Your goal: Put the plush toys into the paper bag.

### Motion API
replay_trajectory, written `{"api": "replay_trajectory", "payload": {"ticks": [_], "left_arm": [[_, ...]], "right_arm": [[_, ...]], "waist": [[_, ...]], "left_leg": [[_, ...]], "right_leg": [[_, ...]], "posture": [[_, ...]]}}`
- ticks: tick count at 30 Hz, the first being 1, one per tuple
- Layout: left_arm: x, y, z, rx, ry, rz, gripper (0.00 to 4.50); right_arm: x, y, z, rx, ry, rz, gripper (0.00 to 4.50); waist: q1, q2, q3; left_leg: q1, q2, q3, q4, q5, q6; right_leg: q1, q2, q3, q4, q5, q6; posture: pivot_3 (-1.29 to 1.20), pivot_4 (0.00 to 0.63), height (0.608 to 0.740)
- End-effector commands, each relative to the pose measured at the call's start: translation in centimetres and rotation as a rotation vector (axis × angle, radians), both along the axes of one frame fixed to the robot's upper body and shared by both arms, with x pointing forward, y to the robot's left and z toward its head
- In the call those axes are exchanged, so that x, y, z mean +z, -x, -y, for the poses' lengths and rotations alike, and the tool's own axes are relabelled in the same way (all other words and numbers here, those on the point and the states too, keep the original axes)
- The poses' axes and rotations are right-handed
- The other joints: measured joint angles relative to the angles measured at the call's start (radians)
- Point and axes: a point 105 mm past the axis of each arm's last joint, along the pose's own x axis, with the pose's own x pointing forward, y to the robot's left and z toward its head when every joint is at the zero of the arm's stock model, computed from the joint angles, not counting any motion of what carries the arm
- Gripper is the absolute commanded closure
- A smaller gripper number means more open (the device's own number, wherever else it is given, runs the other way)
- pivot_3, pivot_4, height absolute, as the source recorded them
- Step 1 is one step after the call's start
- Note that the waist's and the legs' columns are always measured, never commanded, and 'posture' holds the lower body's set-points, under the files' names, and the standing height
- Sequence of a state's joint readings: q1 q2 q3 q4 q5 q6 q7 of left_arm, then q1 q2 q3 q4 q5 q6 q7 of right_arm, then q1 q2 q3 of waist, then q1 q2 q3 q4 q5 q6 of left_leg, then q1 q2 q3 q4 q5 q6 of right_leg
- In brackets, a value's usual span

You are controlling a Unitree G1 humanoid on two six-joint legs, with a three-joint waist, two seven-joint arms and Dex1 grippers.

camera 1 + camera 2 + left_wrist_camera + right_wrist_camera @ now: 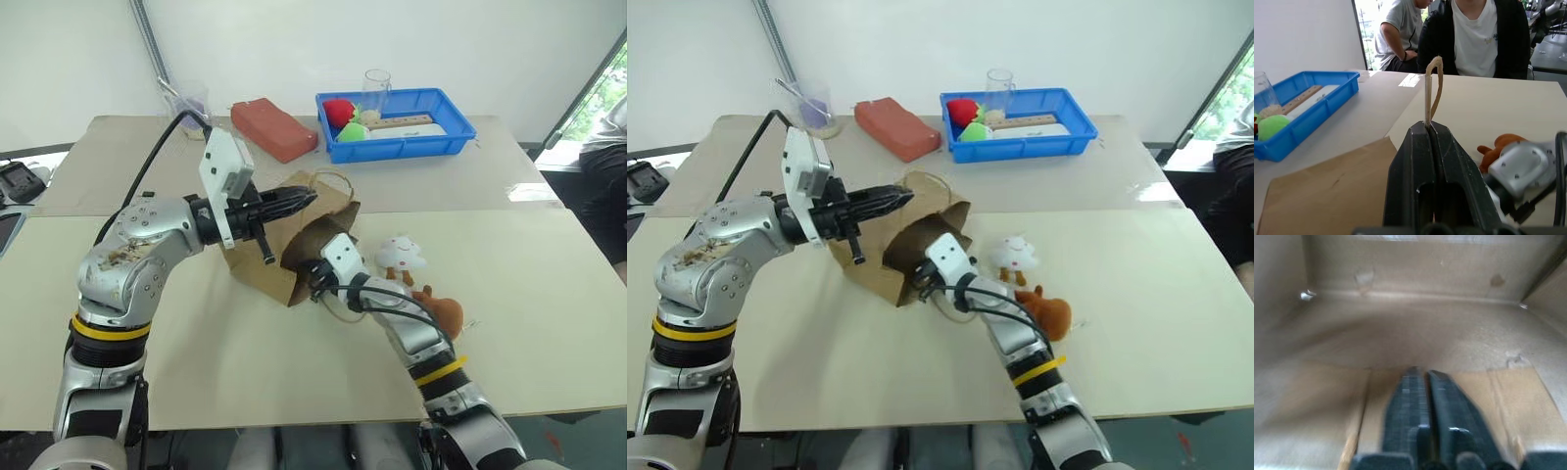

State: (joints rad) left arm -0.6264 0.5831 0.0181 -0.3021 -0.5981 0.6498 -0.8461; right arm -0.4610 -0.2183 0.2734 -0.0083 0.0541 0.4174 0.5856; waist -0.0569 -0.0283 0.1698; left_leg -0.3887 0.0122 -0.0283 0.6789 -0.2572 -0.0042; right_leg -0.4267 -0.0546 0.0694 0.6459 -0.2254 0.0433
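Note:
The brown paper bag lies tipped on the table with its mouth toward me. My left gripper is shut on one of its twine handles and holds that edge up. My right gripper reaches inside the bag mouth, its jaws a thin slit apart with nothing between them. Only the bag's bare paper floor lies ahead of it. The white cloud toy sits on the table just right of the bag. The reddish-brown plush lies nearer to me, beside my right forearm.
A blue tray with red and green round items stands at the back right, a clear glass inside it. A reddish block lies behind the bag. People sit past the table's right side.

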Motion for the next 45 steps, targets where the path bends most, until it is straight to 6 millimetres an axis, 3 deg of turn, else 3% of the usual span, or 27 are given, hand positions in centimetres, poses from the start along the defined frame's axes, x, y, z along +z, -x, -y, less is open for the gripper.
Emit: {"api": "replay_trajectory", "payload": {"ticks": [1,5,8,9,14,21,24,28,35,37,42,45], "left_arm": [[0.3,1.6,0.7,-0.089,0.003,-0.004,4.5],[-0.5,1.9,0.9,-0.121,0.009,-0.061,4.5],[-0.7,2.0,1.0,-0.133,0.016,-0.085,4.5],[-0.8,1.9,1.0,-0.136,0.019,-0.092,4.5],[-0.8,1.7,1.4,-0.135,0.046,-0.114,4.5],[-0.7,1.5,1.3,-0.125,0.059,-0.122,4.5],[-0.7,1.5,1.2,-0.118,0.062,-0.126,4.5],[-0.6,1.6,1.2,-0.115,0.065,-0.129,4.5],[-0.5,1.6,1.1,-0.114,0.063,-0.139,4.5],[-0.5,1.5,1.0,-0.116,0.065,-0.146,4.5],[-0.2,1.2,0.8,-0.117,0.071,-0.158,4.5],[-0.2,1.2,1.0,-0.131,0.074,-0.165,4.5]], "right_arm": [[2.5,2.2,1.5,0.101,0.024,0.03,2.58],[4.6,4.9,4.8,0.202,0.126,0.029,1.22],[5.3,5.0,7.0,0.174,0.233,0.086,0.16],[5.5,4.5,8.0,0.136,0.282,0.114,0.03],[4.3,2.6,11.4,0.035,0.498,0.189,0.03],[2.2,-0.5,12.7,-0.087,0.549,0.193,0.03],[1.5,-1.3,13.0,-0.114,0.56,0.19,0.83],[1.4,-1.8,13.6,-0.141,0.568,0.186,2.2],[2.2,-1.9,14.2,-0.13,0.583,0.222,4.48],[2.9,-1.4,13.9,-0.084,0.56,0.22,4.48],[5.2,3.8,11.0,0.213,0.441,0.108,4.48],[6.3,5.8,9.1,0.305,0.38,0.093,4.48]], "waist": [[0.008,0.0,0.0],[0.014,0.0,0.0],[0.013,-0.001,0.001],[0.012,-0.001,0.001],[0.013,-0.001,0.001],[0.012,-0.001,0.001],[0.015,-0.001,0.001],[0.015,-0.001,0.001],[0.015,-0.001,0.001],[0.015,-0.001,0.001],[0.018,-0.001,0.002],[0.014,-0.001,0.002]], "left_leg": [[0.0,0.0,0.0,0.0,0.0,0.0],[0.0,0.0,0.001,0.0,0.0,0.001],[0.0,0.0,0.001,0.0,0.0,0.001],[0.001,0.0,0.001,0.0,0.0,0.001],[0.001,0.0,0.002,0.0,0.0,0.001],[0.001,0.0,0.002,0.0,0.0,0.001],[0.001,0.0,0.002,0.0,0.0,0.001],[0.001,-0.001,0.002,0.0,0.0,0.001],[0.001,-0.001,0.002,0.0,0.0,0.001],[0.001,-0.001,0.002,0.0,0.0,0.001],[0.0,-0.001,0.001,0.0,0.0,0.001],[0.001,0.0,0.001,0.0,-0.001,0.001]], "right_leg": [[0.0,0.0,0.0,-0.001,0.0,0.0],[0.001,0.0,0.0,-0.004,0.0,0.001],[0.002,0.0,-0.001,-0.005,-0.001,0.001],[0.003,0.0,-0.001,-0.005,-0.001,0.001],[0.003,0.001,0.0,-0.005,-0.001,0.001],[0.002,0.001,0.0,-0.004,-0.001,0.001],[0.002,0.0,0.0,-0.004,-0.001,0.001],[0.003,0.0,0.0,-0.005,-0.001,0.001],[0.003,0.0,0.0,-0.004,-0.001,0.001],[0.003,0.0,0.0,-0.004,-0.001,0.001],[0.003,0.0,0.0,-0.005,-0.001,0.001],[0.003,0.0,-0.001,-0.005,-0.001,0.001]], "posture": [[0.0,0.15,0.74],[0.0,0.15,0.74],[0.0,0.15,0.74],[0.0,0.15,0.74],[0.0,0.15,0.74],[0.0,0.15,0.74],[0.0,0.15,0.74],[0.0,0.15,0.74],[0.0,0.15,0.74],[0.0,0.15,0.74],[0.0,0.15,0.74],[0.0,0.15,0.74]]}}
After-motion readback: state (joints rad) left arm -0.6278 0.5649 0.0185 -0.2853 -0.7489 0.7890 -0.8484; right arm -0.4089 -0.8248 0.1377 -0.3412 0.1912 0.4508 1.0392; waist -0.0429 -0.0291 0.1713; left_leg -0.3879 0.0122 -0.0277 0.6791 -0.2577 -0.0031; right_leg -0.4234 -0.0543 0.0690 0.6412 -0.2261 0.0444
